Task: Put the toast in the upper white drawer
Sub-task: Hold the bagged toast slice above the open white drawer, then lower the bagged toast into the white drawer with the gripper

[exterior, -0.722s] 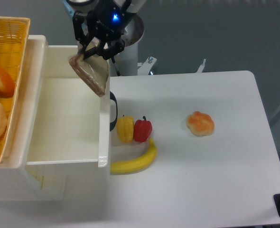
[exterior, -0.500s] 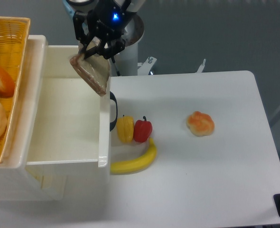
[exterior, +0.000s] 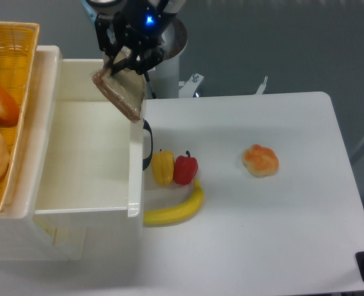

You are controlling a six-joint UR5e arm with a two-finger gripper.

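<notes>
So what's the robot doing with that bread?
The robot's gripper is holding the toast, a slice of bread in a clear bag, by its top corner. The toast hangs tilted over the front wall of the upper white drawer, which is pulled open and has nothing in it. It hasn't let go. On the table sit a yellow pepper, a red pepper, a banana and an orange bun.

Pretty even, bright overhead light here, no harsh shadows. The white table (exterior: 262,234) is nearly blown out, and the cream drawer (exterior: 83,154) walls wash out too. Soft little shadows sit under the banana (exterior: 177,209) and bun (exterior: 260,160). Focus is slightly soft all over, and the blue LED on the gripper (exterior: 123,61) blooms.
</notes>
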